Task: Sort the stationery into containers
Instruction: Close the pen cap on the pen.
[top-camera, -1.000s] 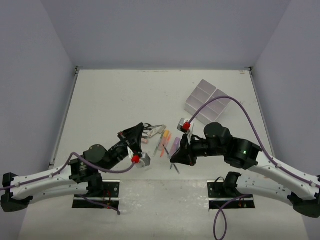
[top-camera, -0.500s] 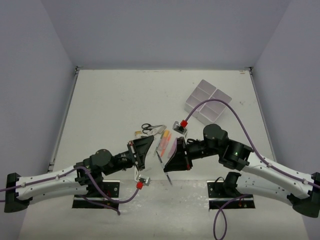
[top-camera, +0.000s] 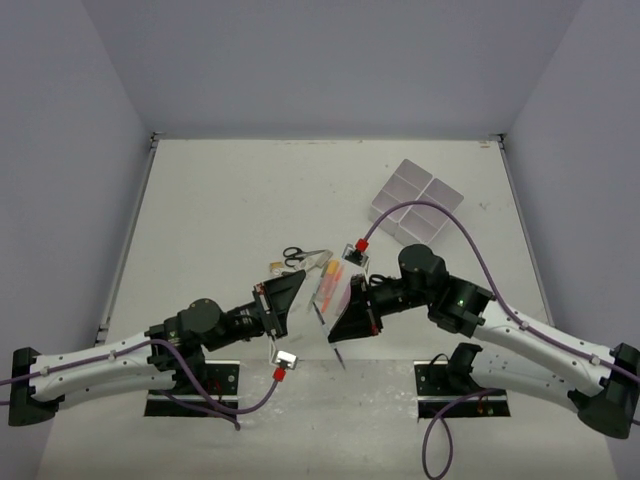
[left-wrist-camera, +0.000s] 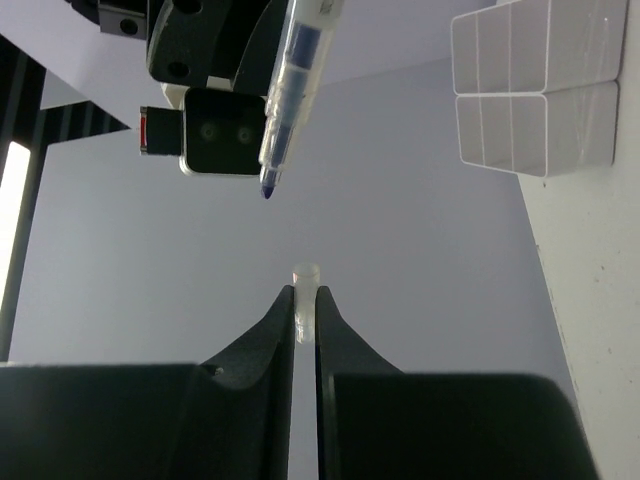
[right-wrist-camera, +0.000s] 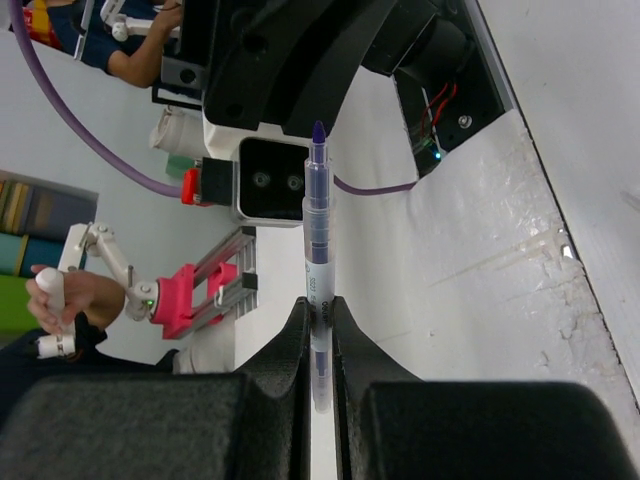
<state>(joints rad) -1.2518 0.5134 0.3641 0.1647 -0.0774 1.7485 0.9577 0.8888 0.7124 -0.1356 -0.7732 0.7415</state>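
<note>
My right gripper (right-wrist-camera: 320, 305) is shut on a thin clear pen (right-wrist-camera: 316, 235), whose bare dark tip points at the left wrist. My left gripper (left-wrist-camera: 306, 295) is shut on a small clear cap (left-wrist-camera: 306, 275), a short way below the pen's tip (left-wrist-camera: 268, 190). In the top view both grippers, left (top-camera: 298, 288) and right (top-camera: 335, 335), face each other above the table's near middle. Black-handled scissors (top-camera: 293, 254) and orange, pink and purple markers (top-camera: 330, 282) lie just beyond them. The white four-compartment container (top-camera: 415, 200) stands at the far right.
The right arm's purple cable (top-camera: 440, 200) arcs over the container. Grey walls close the table on three sides. The arm bases (top-camera: 190, 385) are bolted at the near edge. The container (left-wrist-camera: 535, 85) shows at the upper right in the left wrist view.
The left gripper has pulled back from the stationery pile toward the near edge and turned to face the right gripper. The right gripper shifted slightly left with the pen. Little moved in the last half second.
</note>
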